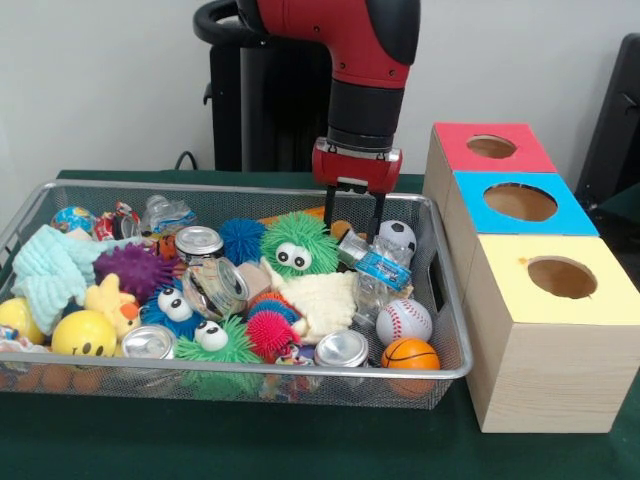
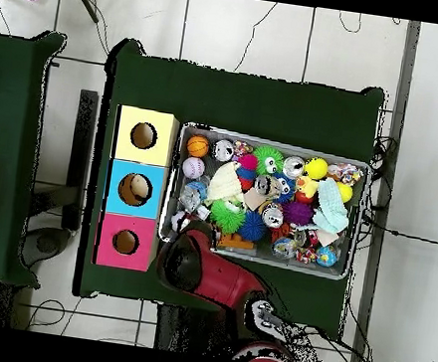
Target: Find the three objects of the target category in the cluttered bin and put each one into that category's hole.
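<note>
Hanging over the bin's (image 1: 455, 330) far right corner, the gripper (image 1: 354, 213) is spread, holding nothing, tips just above a bottle (image 1: 372, 264); three box holes (image 1: 521, 201) sit beside the bin.

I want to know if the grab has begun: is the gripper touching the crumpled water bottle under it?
Cannot tell. In the front view the gripper hangs open just above the water bottle, but the fingertips overlap clutter. The overhead view hides it under the arm.

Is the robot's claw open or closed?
Open. The gripper hangs above the bin, its two jaws apart with nothing between them.
</note>
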{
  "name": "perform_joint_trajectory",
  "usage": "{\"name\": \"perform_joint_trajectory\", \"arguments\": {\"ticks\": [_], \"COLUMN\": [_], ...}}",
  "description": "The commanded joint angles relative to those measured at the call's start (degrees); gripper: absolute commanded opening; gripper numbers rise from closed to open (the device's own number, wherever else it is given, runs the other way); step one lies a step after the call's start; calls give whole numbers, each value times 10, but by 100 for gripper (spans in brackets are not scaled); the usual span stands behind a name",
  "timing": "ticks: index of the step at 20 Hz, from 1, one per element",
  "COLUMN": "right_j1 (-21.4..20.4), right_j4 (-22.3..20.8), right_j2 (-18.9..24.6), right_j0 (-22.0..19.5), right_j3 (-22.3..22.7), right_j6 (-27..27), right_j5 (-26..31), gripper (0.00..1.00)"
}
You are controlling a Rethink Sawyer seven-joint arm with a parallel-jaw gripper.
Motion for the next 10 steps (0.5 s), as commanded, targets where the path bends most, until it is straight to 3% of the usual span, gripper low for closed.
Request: {"name": "perform_joint_trajectory", "arguments": {"ticks": [1,10], "right_j1": [13,-11], "right_j4": [34,50], "right_j2": [0,-15], "right_j0": [7,22], "right_j3": [-31,-42], "right_j6": [110,103], "right_j5": [38,92], "gripper": [100,100]}}
